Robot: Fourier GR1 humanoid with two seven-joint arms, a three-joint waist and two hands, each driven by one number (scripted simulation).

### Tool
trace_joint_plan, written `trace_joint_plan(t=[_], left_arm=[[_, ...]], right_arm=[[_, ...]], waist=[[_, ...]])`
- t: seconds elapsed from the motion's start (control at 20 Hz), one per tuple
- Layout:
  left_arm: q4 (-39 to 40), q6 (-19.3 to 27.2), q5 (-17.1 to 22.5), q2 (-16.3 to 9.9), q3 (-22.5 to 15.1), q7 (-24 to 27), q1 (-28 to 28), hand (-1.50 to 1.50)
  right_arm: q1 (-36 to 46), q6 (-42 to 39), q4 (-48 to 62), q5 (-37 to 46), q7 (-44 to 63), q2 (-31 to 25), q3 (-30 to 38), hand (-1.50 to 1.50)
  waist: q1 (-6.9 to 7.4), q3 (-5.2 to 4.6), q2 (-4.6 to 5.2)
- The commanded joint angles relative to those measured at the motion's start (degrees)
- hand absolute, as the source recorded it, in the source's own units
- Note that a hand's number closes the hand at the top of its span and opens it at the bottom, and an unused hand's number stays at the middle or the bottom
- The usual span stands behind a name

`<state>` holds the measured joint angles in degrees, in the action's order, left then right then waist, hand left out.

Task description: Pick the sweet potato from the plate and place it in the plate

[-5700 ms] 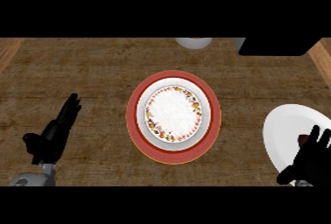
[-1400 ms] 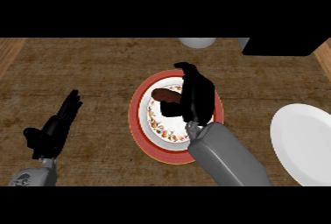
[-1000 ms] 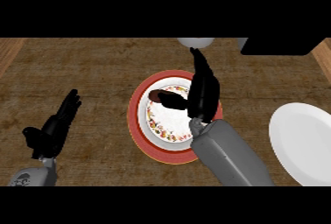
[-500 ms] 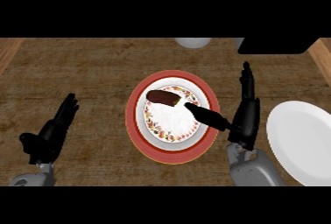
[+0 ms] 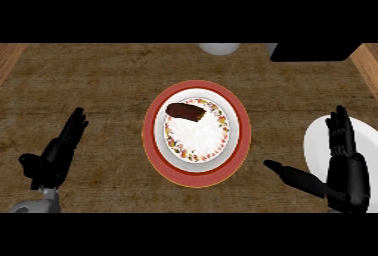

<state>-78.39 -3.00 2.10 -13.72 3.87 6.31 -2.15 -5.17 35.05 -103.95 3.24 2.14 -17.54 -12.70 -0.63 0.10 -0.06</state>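
Sweet potato (image 5: 185, 112) lying on the far-left part of the patterned plate (image 5: 214, 150), itself stacked on a red plate (image 5: 240, 145) mid-counter. Right hand (image 5: 344, 170) near-right — fingers straight, thumb stuck out leftward, holding nothing, overlapping the white plate (image 5: 317, 142) at the right edge. Left hand (image 5: 55, 157) resting near-left, fingers straight and together. Bare wooden counter (image 5: 88, 80) between both hands and the plates.

Three plates (image 5: 196, 172) (image 5: 194, 160) (image 5: 319, 142), one sweet potato (image 5: 186, 112), two hands (image 5: 55, 157) (image 5: 344, 167).
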Motion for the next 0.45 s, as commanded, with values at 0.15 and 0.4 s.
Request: trace_joint_plan(t=[0.15, 0.4], left_arm=[[0.5, -2.0, -0.5, -0.1, 1.1, 2.2, 1.5, 0.0], [1.8, 1.7, -3.4, 3.3, -0.7, 0.5, -2.3, 0.0]], right_arm=[[-6.6, -10.7, 3.6, -6.8, -11.4, -2.2, 8.2, -1.5], [-6.1, -14.4, 14.7, -8.3, -22.8, -0.3, 12.8, -1.5]], waist=[[0.48, -0.09, 0.01], [0.48, -0.08, 0.06]])
